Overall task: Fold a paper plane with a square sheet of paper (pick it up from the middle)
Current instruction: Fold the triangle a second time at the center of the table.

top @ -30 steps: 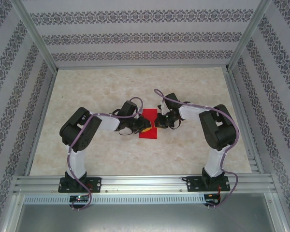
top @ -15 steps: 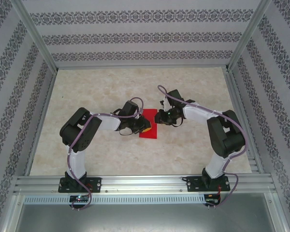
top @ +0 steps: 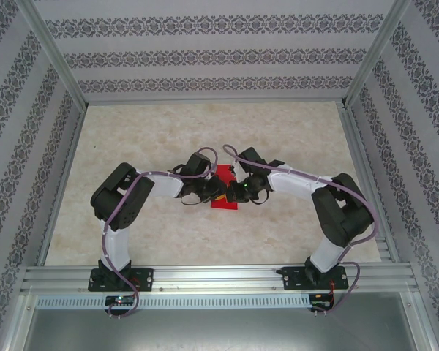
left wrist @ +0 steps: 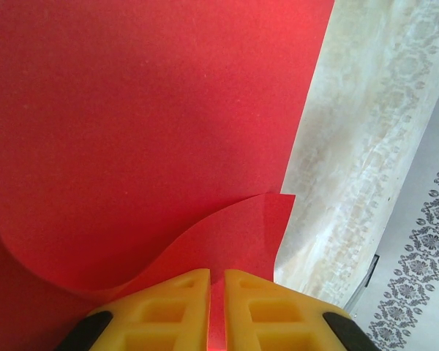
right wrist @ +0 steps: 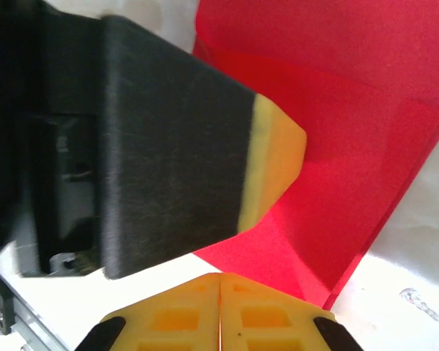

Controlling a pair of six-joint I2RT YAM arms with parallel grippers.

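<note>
1. Left hand (left wrist: 216, 275) has its yellow fingers (left wrist: 168, 303) drawn almost together. They pinch a curled-up flap of the red sheet of paper (left wrist: 146, 110), and a thin red line shows in the slit between them.
2. Right hand (right wrist: 219, 279) is closed, its yellow fingers (right wrist: 271, 316) meeting along a thin seam just beside an edge of the sheet. I cannot tell whether any paper is caught between them.
3. From above, the sheet lies around the middle of the worktop (top: 154, 139), between the two hands. Red shows only past them, at its far and near ends.
4. In the left wrist view most of the sheet lies flat, with one corner flap bowed upward into the fingers. Its straight edge borders bare worktop on the right.
5. In the right wrist view the left hand's black body and yellow tip sit over the sheet, where overlapping red layers show.
6. Both arms bend inward from their bases at the near edge, wrists meeting over the paper.
7. Patterned walls (top: 205, 58) and a metal frame (top: 219, 276) enclose the pale marbled worktop.
</note>
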